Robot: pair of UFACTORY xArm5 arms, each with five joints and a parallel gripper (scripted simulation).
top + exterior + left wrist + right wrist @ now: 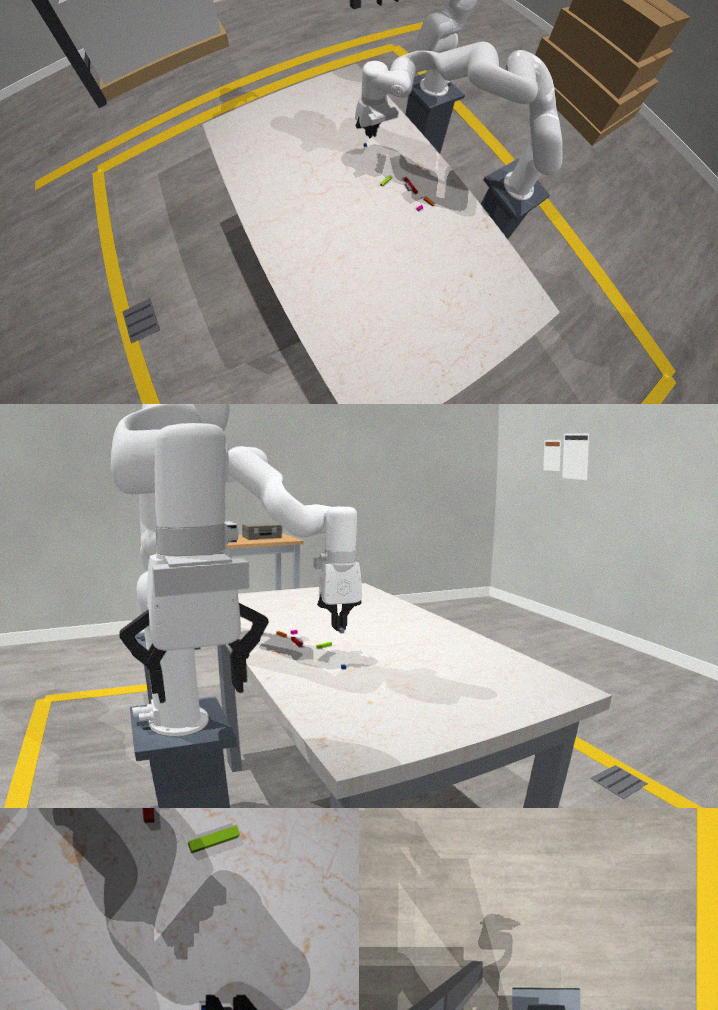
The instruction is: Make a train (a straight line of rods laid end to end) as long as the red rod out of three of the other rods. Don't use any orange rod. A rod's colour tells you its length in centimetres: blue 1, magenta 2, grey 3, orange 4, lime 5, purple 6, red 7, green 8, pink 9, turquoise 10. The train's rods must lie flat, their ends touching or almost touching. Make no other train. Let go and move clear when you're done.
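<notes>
The red rod [411, 185] [297, 642] [148, 814] lies flat, with a grey rod [408, 187] close along its side. The lime rod [386, 180] [324, 645] [214, 839] lies apart from them. The magenta rod [419, 207] [294, 632] lies near the orange rod [429, 201] [281, 633]. The blue rod [365, 144] [343, 666] lies alone. My left gripper [371, 135] [341, 628] [228, 1004] is above the table near the blue rod, shut on a small grey rod, mostly hidden by the fingertips. My right gripper [200, 695] is wide open and empty, off the table.
The pale table [351, 281] [451, 735] carries all the loose rods. The right arm stands folded above its own pedestal [185, 755], beside the table's edge. Shadows of the arms fall across the red, grey and lime rods.
</notes>
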